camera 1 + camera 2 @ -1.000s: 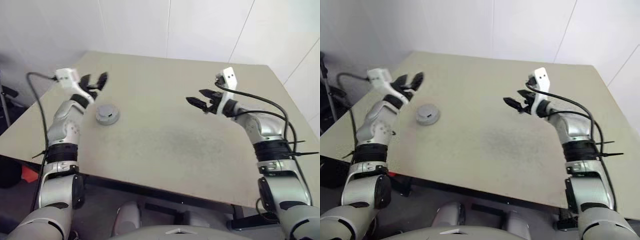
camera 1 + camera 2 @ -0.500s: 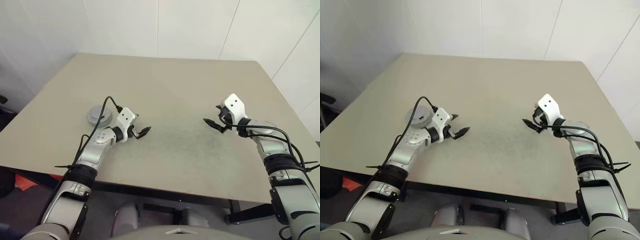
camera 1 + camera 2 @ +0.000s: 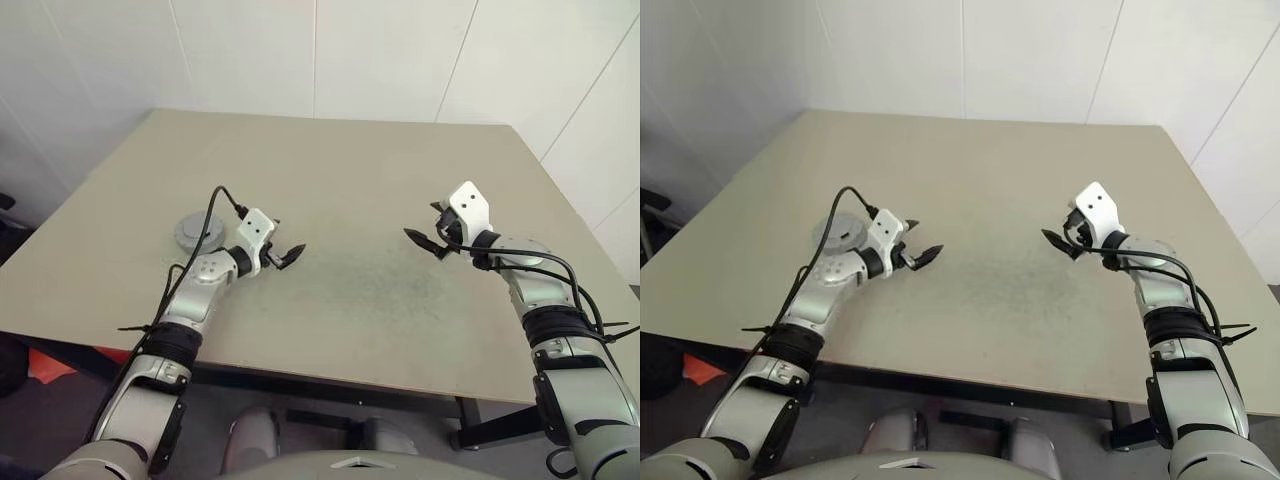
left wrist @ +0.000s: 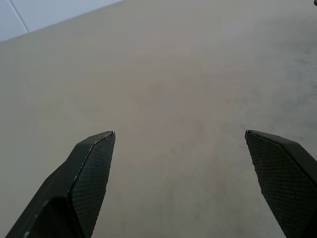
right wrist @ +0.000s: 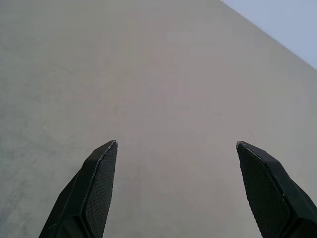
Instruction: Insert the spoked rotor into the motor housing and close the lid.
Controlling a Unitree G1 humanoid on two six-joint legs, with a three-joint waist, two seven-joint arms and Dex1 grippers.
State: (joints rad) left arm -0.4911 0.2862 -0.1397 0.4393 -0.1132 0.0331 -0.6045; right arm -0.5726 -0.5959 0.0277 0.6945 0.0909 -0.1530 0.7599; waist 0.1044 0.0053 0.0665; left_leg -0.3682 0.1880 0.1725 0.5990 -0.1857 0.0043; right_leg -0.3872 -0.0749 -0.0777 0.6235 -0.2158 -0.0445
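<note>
Both sets of jaws stand wide apart with nothing between them. The left gripper (image 3: 283, 256) hovers low over the beige surface (image 3: 350, 180) at centre-left of the head views, its black fingers (image 4: 91, 171) pointing toward the middle of the frame and angled slightly downward; behind it the forearm runs back toward the lower left corner, elbow bent, a black cable looping over the wrist. The right gripper (image 3: 424, 240) sits at centre-right, pointing inward toward the left one, well apart from it, its forearm trailing to the lower right. The motor housing (image 3: 196, 232), a round grey piece seen closed from above, rests on the surface just beyond the left wrist, at middle left of the frame.
</note>
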